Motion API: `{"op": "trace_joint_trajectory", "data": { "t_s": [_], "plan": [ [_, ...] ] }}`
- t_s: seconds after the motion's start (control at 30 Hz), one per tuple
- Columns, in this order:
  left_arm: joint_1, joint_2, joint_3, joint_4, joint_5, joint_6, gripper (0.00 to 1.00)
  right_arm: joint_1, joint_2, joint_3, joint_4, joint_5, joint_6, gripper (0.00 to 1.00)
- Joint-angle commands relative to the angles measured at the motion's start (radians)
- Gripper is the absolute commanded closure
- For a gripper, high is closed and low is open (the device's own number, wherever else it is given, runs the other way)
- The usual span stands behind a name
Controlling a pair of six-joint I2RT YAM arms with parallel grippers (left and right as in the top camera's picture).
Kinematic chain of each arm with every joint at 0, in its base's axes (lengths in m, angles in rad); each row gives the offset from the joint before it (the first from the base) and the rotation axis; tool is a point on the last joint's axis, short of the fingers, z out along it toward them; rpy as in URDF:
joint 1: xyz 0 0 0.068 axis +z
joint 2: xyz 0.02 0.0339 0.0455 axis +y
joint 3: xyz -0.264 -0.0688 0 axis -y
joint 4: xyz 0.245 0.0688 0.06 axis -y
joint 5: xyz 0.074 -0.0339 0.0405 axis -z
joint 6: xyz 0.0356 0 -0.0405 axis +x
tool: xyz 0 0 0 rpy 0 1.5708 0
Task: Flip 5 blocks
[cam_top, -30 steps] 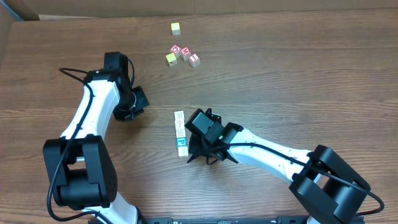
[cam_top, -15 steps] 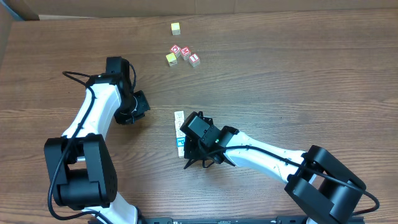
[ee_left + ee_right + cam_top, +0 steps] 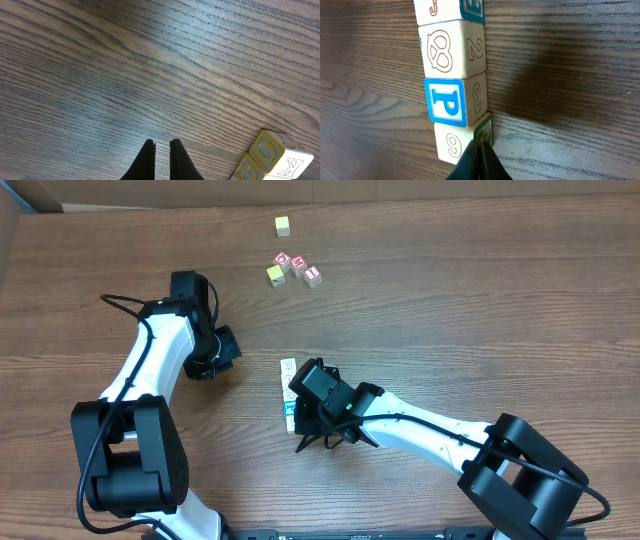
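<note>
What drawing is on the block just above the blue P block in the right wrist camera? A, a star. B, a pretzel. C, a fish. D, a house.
B: in the right wrist view the pretzel block sits directly above the blue P block, touching it, and its face carries a thin pretzel outline.
</note>
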Motion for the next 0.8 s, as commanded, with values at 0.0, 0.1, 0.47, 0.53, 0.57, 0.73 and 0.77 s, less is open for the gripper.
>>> {"op": "trace_joint_trajectory", "data": {
  "t_s": [0.0, 0.1, 0.47, 0.53, 0.57, 0.73, 0.77],
  "plan": [
    [-0.001, -0.018, -0.006, 0.002, 0.003, 0.024, 0.95, 0.0, 0.008, -0.005, 0.009, -0.005, -0.022, 0.96],
    [-0.001, -0.018, -0.006, 0.002, 0.003, 0.024, 0.95, -0.003, 0.008, -0.005, 0.01, 0.008, -0.025, 0.96],
    [-0.002, -0.018, -0.006, 0.002, 0.004, 0.023, 0.95, -0.021, 0.008, -0.005, 0.002, 0.029, -0.025, 0.96],
    [-0.002, -0.018, -0.006, 0.002, 0.004, 0.023, 0.95, -0.02, 0.008, -0.005, 0.002, 0.029, -0.024, 0.96],
    [-0.002, -0.018, -0.006, 0.002, 0.004, 0.023, 0.95, -0.02, 0.008, -0.005, 0.002, 0.029, -0.024, 0.96],
    [-0.002, -0.018, -0.006, 0.002, 0.004, 0.024, 0.95, -0.02, 0.017, -0.005, 0.002, 0.029, -0.024, 0.96],
    [-0.002, -0.018, -0.006, 0.002, 0.004, 0.024, 0.95, -0.02, 0.019, -0.005, 0.002, 0.029, -0.025, 0.96]
  ]
}}
